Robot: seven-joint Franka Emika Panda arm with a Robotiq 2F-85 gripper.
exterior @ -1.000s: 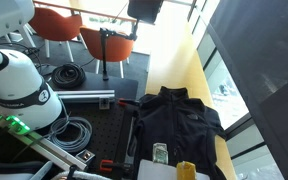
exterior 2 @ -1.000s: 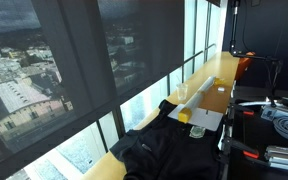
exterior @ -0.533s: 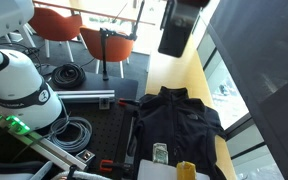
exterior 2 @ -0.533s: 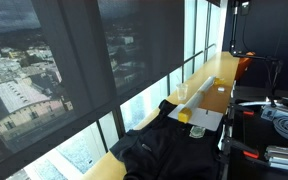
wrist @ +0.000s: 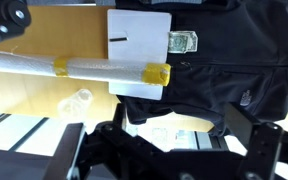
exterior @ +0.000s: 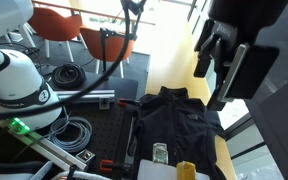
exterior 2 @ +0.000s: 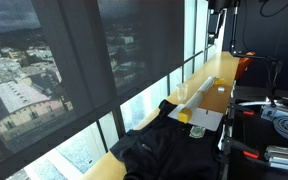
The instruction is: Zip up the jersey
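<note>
The black jersey (exterior: 174, 122) lies spread flat on the table with its collar toward the far side. It also shows in the other exterior view (exterior 2: 152, 150) and at the upper right of the wrist view (wrist: 234, 55). My gripper (exterior: 218, 66) hangs high above the jersey, close to the camera, with both fingers apart and nothing between them. In an exterior view it is at the top edge (exterior 2: 219, 18). In the wrist view the fingers (wrist: 179, 128) frame the bottom, open and empty. The zip's state cannot be made out.
A white sheet (wrist: 139, 55) with a banknote (wrist: 182, 41) lies beside the jersey's hem. A white tube (wrist: 44, 68) with a yellow end lies on the yellow wooden counter (exterior: 169, 65). Coiled black cables (exterior: 69, 132) and orange chairs (exterior: 59, 25) stand beyond the table.
My gripper has come down and across to the right in the exterior view, now far larger in the frame above the jersey. The jersey has not moved.
</note>
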